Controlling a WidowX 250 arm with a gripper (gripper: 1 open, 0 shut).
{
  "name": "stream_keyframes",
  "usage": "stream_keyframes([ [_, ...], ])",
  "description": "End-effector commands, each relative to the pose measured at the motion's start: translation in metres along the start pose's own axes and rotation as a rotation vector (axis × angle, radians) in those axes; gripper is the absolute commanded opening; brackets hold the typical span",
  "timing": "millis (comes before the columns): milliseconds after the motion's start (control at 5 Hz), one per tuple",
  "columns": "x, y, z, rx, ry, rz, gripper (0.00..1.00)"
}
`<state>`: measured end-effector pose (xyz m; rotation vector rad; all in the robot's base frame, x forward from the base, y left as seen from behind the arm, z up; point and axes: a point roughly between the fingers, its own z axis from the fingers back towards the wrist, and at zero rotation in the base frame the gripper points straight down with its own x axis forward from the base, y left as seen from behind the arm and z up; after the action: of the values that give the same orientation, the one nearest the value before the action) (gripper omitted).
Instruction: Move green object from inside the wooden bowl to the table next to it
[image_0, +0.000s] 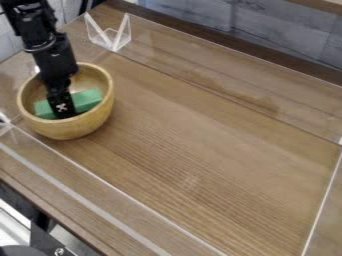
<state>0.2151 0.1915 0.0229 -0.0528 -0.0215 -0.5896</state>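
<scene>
The wooden bowl (70, 128) sits at the left of the table (214, 150). Inside it lies the green object (86, 100), a bright green block that shows on both sides of the black fingers. My gripper (56, 103) points straight down into the bowl, its tips right at the block's middle. The arm hides the middle of the block. I cannot make out from this angle how wide the jaws stand or whether they press on the block.
Clear acrylic walls run round the table, with a clear corner bracket (110, 35) behind the bowl. Bare wood-grain surface (160, 110) stretches to the right of the bowl and toward the front.
</scene>
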Motion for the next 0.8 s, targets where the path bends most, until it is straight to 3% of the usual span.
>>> stream_keyframes([
  [0,-0.004,0.003,-0.002,0.003,-0.003,0.005,0.00],
  [200,0.005,0.002,-0.006,-0.007,-0.007,-0.023,0.00],
  [600,0.011,-0.014,0.009,-0.025,-0.016,-0.082,0.00],
])
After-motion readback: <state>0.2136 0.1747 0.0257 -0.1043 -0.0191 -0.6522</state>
